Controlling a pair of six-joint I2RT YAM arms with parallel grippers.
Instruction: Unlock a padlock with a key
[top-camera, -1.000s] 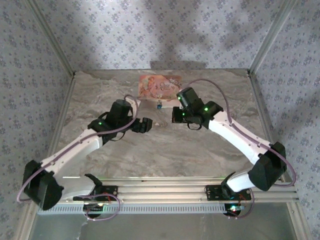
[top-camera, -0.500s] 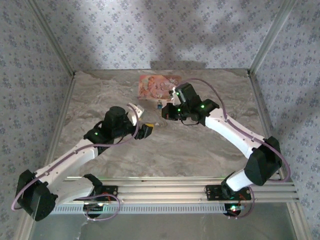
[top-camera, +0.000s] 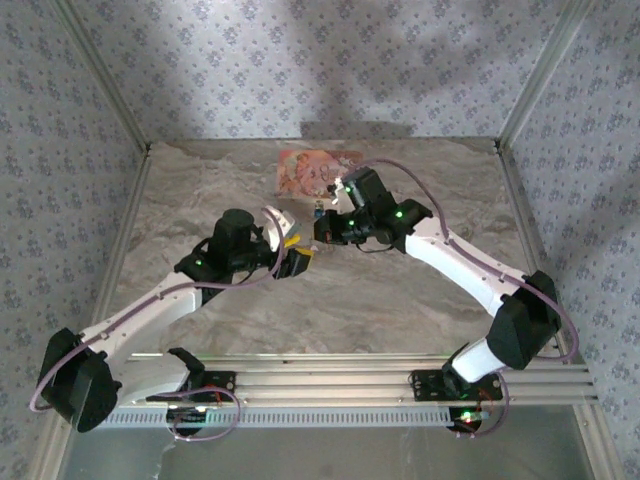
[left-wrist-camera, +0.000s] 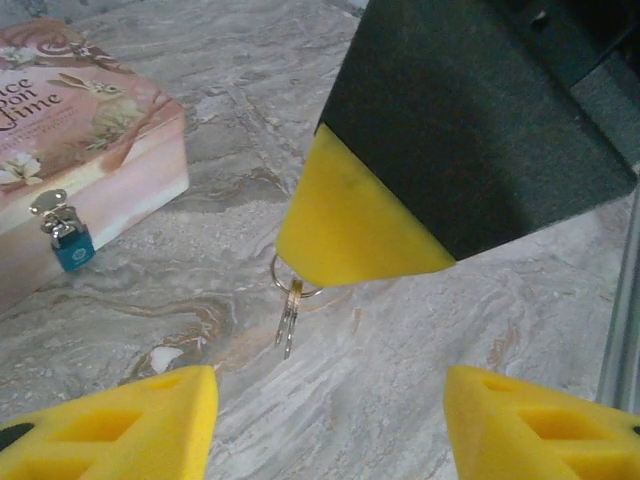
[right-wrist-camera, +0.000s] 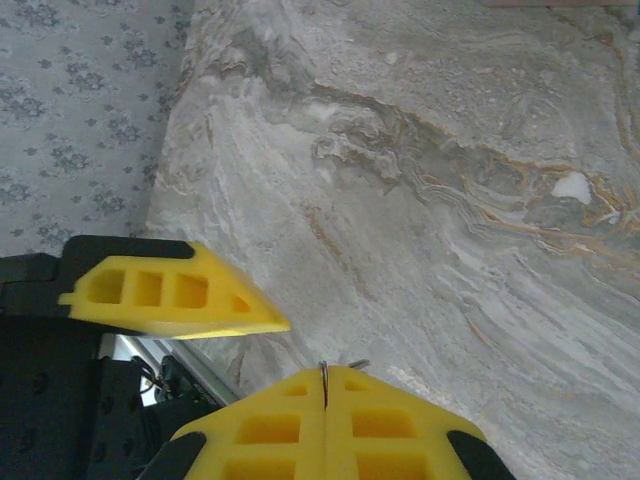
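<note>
The table (top-camera: 190, 200) is hemmed by patterned walls (top-camera: 90, 120) on the left, far and right sides, with metal posts (top-camera: 100, 75) in the far corners. The box (top-camera: 318, 172) lies at the middle of the far edge. Bare marbled top spreads wide to either side of it and toward the near rail (top-camera: 330, 385).

The padlock (left-wrist-camera: 72, 250) hangs on the clasp at the box's front face, its blue body just above the table. The two claws meet in front of it, close together.

The right claw (right-wrist-camera: 324, 382) has its yellow pads pressed together on the ring of the key (left-wrist-camera: 289, 318), whose blades dangle well above the table, near the box's corner. The left claw (left-wrist-camera: 328, 400) is spread wide and holds nothing. It sits just beside the right one, and one of its fingers (right-wrist-camera: 170, 293) shows in the right wrist view.

The lid carries a rabbit print and script cut off by the frame; "ce" and "ime" can be read.
</note>
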